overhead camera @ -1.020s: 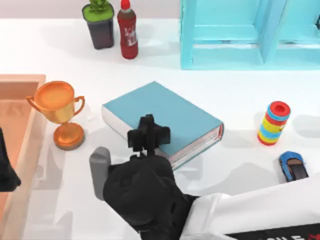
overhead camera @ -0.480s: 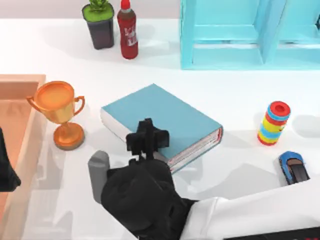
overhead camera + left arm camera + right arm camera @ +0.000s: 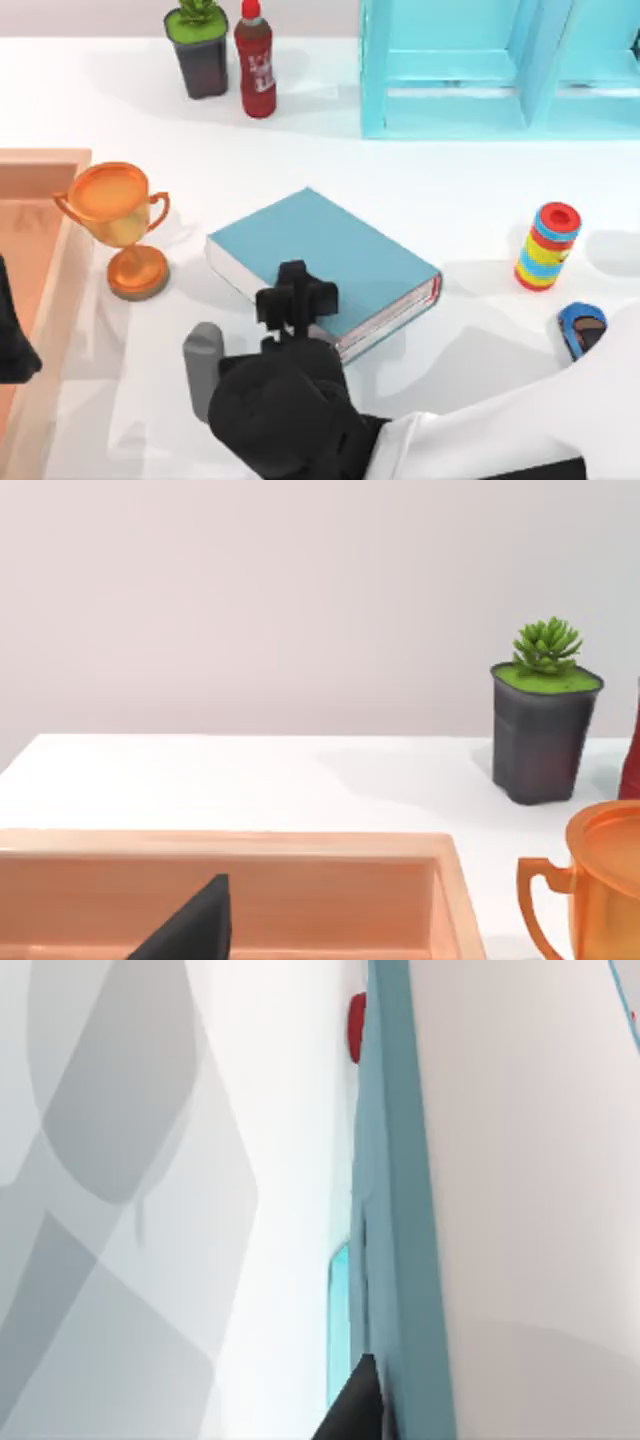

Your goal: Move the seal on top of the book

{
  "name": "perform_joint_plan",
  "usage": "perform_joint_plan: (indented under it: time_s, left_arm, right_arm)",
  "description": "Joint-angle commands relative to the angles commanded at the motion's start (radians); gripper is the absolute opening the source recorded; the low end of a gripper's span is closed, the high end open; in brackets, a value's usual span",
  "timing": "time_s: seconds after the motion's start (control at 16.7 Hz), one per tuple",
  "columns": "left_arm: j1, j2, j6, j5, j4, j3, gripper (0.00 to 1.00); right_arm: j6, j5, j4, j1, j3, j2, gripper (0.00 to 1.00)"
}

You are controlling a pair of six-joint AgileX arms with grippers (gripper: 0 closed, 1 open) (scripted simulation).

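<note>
Gripping 1 book, the right gripper.

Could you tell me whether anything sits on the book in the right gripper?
Nothing visible does: the book shows bare cover, the right gripper gripping its near edge. The trophy stands apart, leftward; the left gripper parks over the tray.
</note>
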Motion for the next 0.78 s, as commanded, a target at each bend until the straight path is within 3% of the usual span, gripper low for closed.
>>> perform_joint_plan:
  time_s: [0.06,0.78]
  left_arm:
    - [0.000,0.000,0.000,0.000,0.000,0.000,1.00]
    - [0.000,0.000,0.000,0.000,0.000,0.000,1.00]
  right_arm:
    - [0.000,0.000,0.000,0.000,0.000,0.000,0.00]
    - [0.000,0.000,0.000,0.000,0.000,0.000,0.90]
